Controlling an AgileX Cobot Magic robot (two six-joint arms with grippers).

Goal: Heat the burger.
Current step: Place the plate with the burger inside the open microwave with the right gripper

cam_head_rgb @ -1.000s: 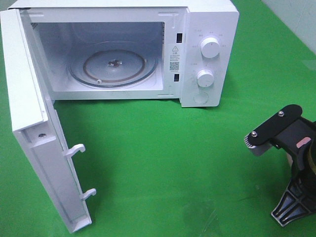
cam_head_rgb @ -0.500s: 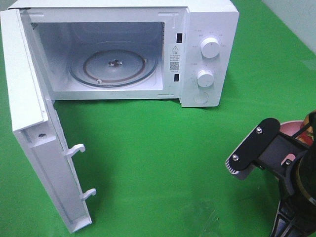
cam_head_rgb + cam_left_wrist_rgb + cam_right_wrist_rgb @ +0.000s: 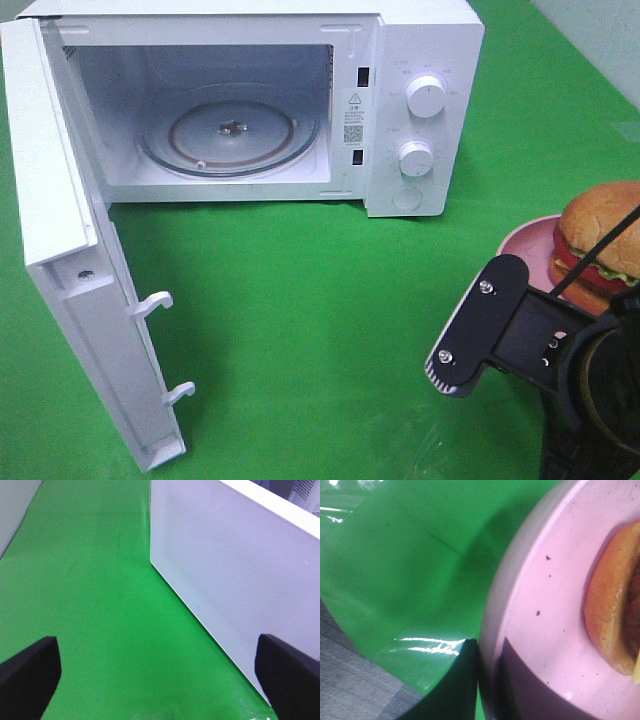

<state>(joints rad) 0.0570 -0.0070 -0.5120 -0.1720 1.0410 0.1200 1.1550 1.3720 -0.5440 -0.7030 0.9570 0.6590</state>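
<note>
The white box microwave (image 3: 420,40) at 11 o'clock stands open and empty, the golden-bunned layered burger (image 3: 600,235) not yet inside, waiting at 3 o'clock on a round pink plate (image 3: 525,250) whose rim the right gripper (image 3: 485,680) clenches, while the left gripper (image 3: 160,675) hangs released.

microwave (image 3: 450,50) door (image 3: 60,200) open | glass tray (image 3: 230,150) inside | pink plate (image 3: 525,252) r edge

Lab test bench: plain green cloth (image 3: 300,300), lone white microwave (image 3: 430,40).
</note>
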